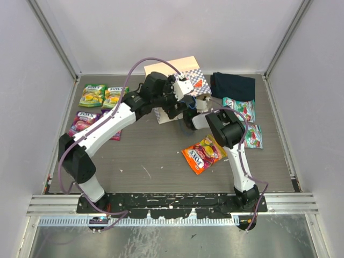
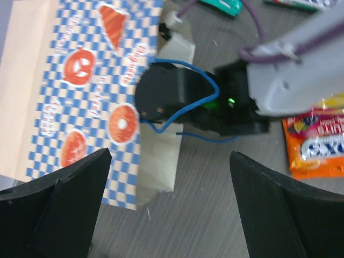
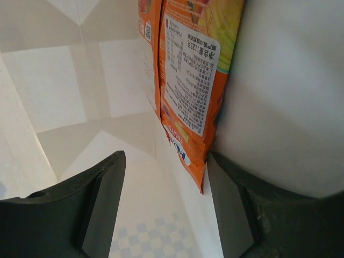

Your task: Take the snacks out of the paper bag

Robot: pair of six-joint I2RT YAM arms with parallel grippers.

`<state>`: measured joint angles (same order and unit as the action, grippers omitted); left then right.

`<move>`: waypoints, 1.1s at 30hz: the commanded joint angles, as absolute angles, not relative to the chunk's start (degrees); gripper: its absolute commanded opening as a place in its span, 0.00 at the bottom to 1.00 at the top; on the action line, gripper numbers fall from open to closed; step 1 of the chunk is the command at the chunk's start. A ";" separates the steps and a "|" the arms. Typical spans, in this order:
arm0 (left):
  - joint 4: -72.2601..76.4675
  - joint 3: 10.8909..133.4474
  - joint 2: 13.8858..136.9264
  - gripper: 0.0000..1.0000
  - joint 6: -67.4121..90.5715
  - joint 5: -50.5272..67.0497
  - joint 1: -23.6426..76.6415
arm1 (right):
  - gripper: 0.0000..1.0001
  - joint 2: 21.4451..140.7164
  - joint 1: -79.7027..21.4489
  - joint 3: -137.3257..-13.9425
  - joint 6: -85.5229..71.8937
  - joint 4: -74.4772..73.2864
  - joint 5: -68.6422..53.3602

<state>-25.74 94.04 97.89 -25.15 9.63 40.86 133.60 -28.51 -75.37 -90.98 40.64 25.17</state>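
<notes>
Just before the spread right gripper point(image 3: 165, 157) stands an orange pouch point(image 3: 189, 80); left gripper point(image 2: 169, 156) spread.

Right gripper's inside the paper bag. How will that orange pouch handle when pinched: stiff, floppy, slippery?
The orange pouch looks thin and glossy, so probably light and a bit slippery. It lies flat against a second pouch, so a pinch may drag both. Its flat film likely flexes.

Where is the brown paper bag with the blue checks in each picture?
Top external: tan kraft paper bag, back middle, behind both arms.
Left wrist: the bag fills the upper left.
Right wrist: its pale inside walls surround the view.
Shared landmark: its blue-white checkered band, faint in the right wrist view.
</notes>
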 commanded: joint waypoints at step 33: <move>-16.95 115.58 117.76 0.00 -37.27 -1.69 40.51 | 0.01 154.94 -22.80 -117.80 -89.01 12.10 21.40</move>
